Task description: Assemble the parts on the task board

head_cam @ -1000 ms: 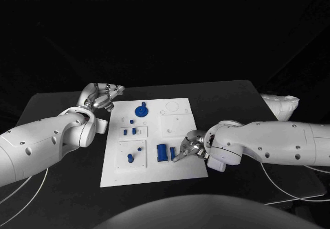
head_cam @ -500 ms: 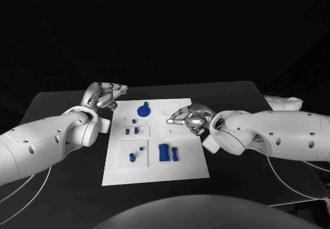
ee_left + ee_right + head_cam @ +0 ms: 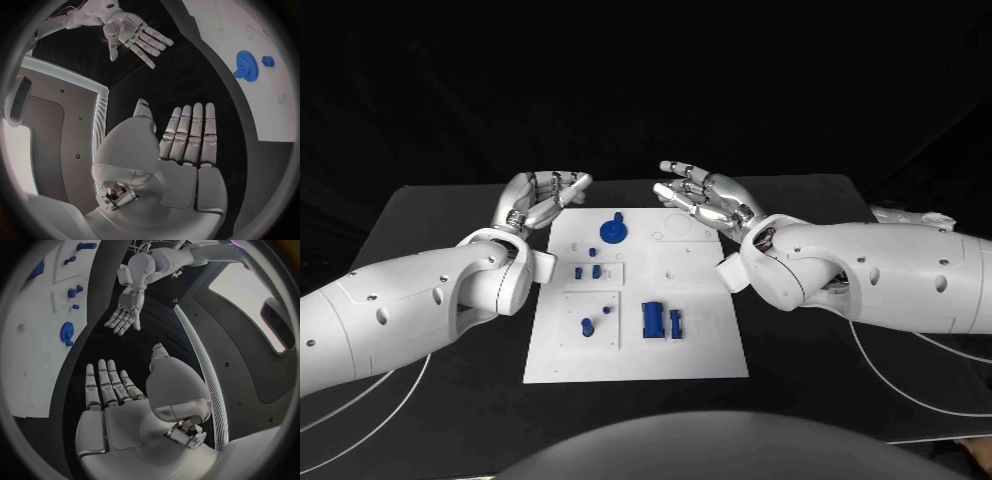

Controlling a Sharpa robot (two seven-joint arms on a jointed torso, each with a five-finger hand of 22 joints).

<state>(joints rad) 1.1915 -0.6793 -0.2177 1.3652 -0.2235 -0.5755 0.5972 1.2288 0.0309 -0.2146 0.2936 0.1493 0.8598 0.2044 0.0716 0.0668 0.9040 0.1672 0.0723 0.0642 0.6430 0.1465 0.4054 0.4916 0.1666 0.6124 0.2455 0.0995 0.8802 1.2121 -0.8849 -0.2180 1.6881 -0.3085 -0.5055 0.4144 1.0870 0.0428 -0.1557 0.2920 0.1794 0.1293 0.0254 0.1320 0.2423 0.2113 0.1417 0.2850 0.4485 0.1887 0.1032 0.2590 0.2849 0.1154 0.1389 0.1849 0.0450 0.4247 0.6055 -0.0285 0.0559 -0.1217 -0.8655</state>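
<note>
Beyond the task board (image 3: 635,330), at twelve o'clock, both hands, left hand (image 3: 542,198) and right hand (image 3: 704,197), are being held spread and empty; parts (image 3: 652,319) are likely being left unassembled.

one task board (image 3: 704,340), roughly eight blue parts (image 3: 652,319), two hands (image 3: 542,201).

The head camera is looking down on the task board (image 3: 635,300); both wrist cameras are sharing its blue gear (image 3: 245,65).

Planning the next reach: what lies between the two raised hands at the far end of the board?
Head view: nothing lies between the left hand and right hand but the task board's far edge and black table; the blue gear sits nearer.
</note>
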